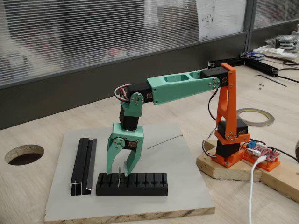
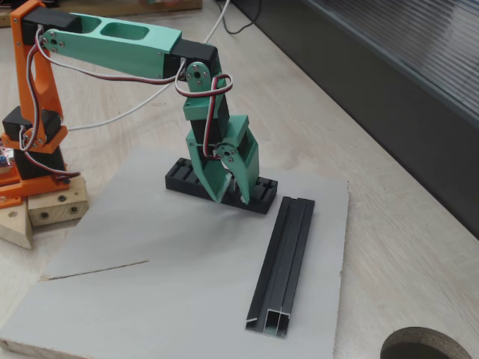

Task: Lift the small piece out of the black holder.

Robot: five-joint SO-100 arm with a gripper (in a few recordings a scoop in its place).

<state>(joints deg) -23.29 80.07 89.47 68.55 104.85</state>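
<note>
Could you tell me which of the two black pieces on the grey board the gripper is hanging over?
The slotted black holder; the gripper hangs over its left part. The channel rail lies apart, further left.

no text, label, brand, number or sign can be read in either fixed view. a sheet of paper [image 1: 219,16] hangs on the window behind the blinds near the top edge of a fixed view, with dark marks on it too small to make out. the small circuit boards [image 1: 261,151] on the wooden base beside the arm's foot carry printing that is too tiny to tell.
</note>
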